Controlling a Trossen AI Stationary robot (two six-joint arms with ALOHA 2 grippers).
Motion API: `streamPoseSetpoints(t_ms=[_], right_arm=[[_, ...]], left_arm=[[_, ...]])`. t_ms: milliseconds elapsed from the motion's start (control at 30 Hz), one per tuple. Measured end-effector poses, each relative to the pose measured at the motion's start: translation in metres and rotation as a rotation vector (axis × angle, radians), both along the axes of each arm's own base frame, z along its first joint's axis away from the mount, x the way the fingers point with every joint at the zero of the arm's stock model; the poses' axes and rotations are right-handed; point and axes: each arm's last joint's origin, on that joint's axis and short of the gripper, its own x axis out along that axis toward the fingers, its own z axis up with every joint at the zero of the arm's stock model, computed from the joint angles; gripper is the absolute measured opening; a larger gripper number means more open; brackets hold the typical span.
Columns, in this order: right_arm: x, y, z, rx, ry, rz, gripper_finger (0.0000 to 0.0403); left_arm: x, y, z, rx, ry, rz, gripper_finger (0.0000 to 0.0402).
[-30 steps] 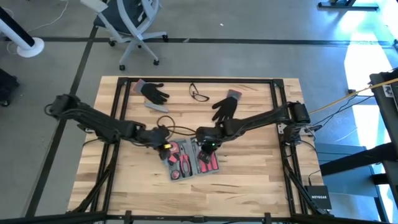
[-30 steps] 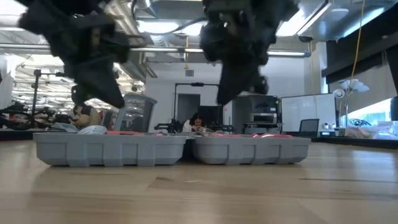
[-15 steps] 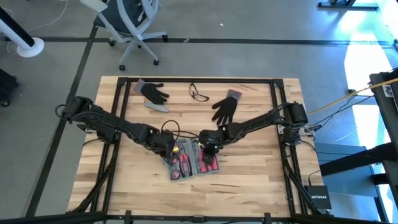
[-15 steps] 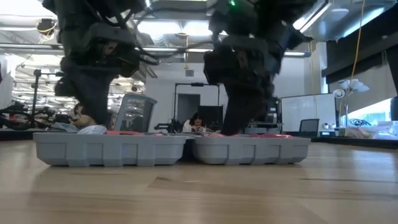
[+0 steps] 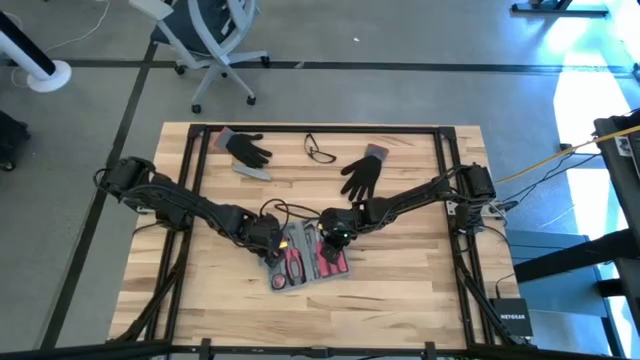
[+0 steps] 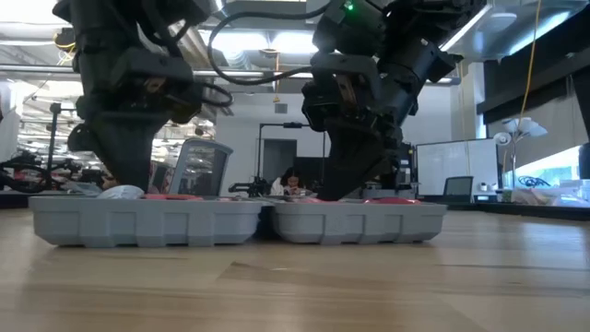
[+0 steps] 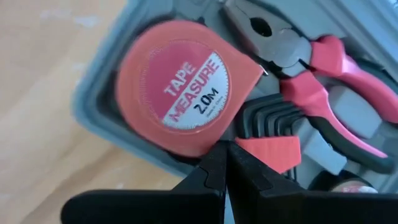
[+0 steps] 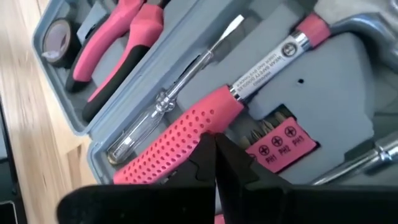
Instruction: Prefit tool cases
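One tool case (image 5: pixel 305 256), lying open flat near the table's (image 5: pixel 400 300) middle, slightly toward the front edge. Two halves side by side; in the low view they read as two grey trays (image 6: pixel 240 221) butted at a seam. Long axis runs roughly left-right across the table, tilted a bit so the right end sits farther back.

Contents, counted where visible: one red tape measure (image 7: pixel 180 93), one pair of pink-handled pliers (image 7: pixel 323 81), one set of hex keys (image 7: pixel 267 118) in the left half; one pink-handled hammer (image 8: pixel 186 140), one clear-handled screwdriver (image 8: pixel 174 93), one bit holder (image 8: pixel 280 146), one roll of tape (image 8: pixel 59 37) seen from the right wrist.

Two grippers, both down on the case. Left gripper (image 7: pixel 225 163) clenched, nothing between the fingers, tips at the tape measure's edge beside the hex keys. Right gripper (image 8: pixel 214 155) also clenched and empty, tips on the hammer's pink grip.

Farther back on the table: two black gloves (image 5: pixel 248 148) (image 5: pixel 362 172), one slim grey bar (image 5: pixel 250 171) just beside the left glove, one pair of glasses (image 5: pixel 319 151) between the gloves. Beyond the table, one office chair (image 5: pixel 215 40).
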Motion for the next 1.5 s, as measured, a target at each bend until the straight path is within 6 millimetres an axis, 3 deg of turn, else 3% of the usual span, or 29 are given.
streamPoseSetpoints(t_ms=[667, 1100, 1267, 1367, 1500], right_arm=[[0.002, -0.003, 0.0, -0.01, -0.012, -0.049, 0.0], [0.003, -0.008, 0.0, -0.041, -0.02, -0.08, 0.0], [0.004, -0.01, 0.001, -0.044, -0.028, -0.083, 0.0], [0.005, -0.009, -0.001, -0.038, -0.032, -0.073, 0.0], [0.007, -0.009, -0.005, -0.019, -0.04, -0.062, 0.0]], left_arm=[[-0.004, -0.029, -0.007, -0.15, 0.036, 0.173, 0.0], [0.023, -0.045, 0.01, -0.203, -0.332, -0.159, 0.0], [0.009, -0.052, 0.005, -0.174, -0.18, -0.057, 0.0], [0.004, -0.066, 0.007, -0.122, -0.225, -0.053, 0.0], [0.0, -0.084, 0.014, -0.03, -0.295, -0.185, 0.0]])
